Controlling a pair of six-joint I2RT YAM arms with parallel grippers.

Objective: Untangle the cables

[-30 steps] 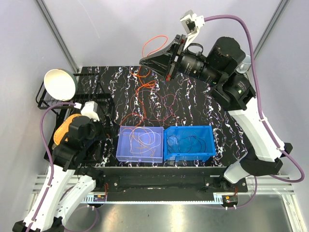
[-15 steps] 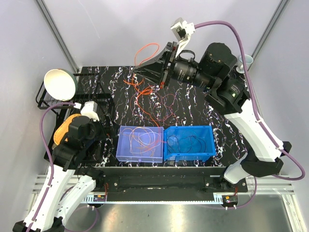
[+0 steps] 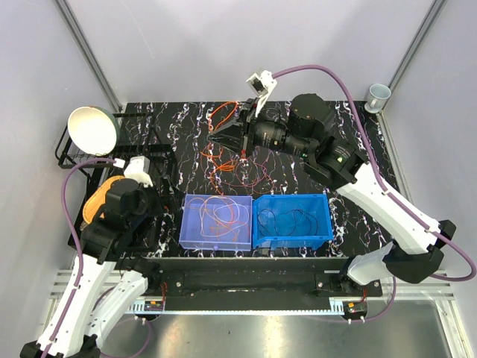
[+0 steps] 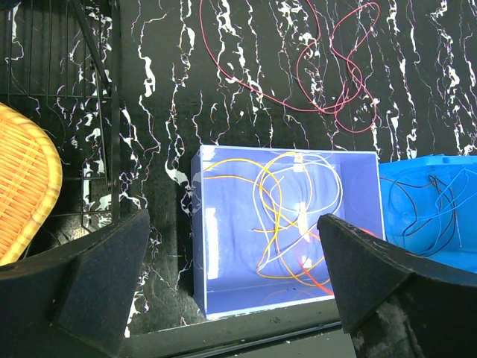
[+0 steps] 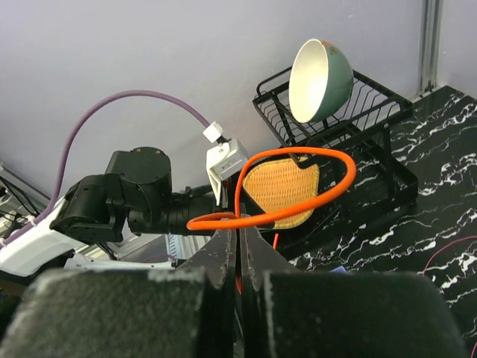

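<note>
My right gripper [image 3: 212, 141] hangs over the far middle of the table, shut on an orange cable [image 5: 298, 186] that loops just beyond the fingertips. Below it a tangle of orange and red cables [image 3: 227, 160] lies on the black marbled table [image 3: 313, 164]. A red cable [image 4: 328, 74] shows in the left wrist view too. A clear blue bin [image 3: 216, 222] holds orange, yellow and white cables [image 4: 283, 216]. A darker blue bin [image 3: 293, 221] holds black and blue cables [image 4: 417, 209]. My left gripper [image 4: 235, 298] is open and empty, near the clear bin's left side.
A black wire rack [image 3: 97, 153] stands at the left with a white bowl [image 3: 93, 128] and a woven orange pad [image 3: 95, 200]. A small cup [image 3: 378, 95] sits at the far right corner. Grey walls enclose the table.
My right arm has swung down with the orange cable, still high above the table. The left arm has not moved.
</note>
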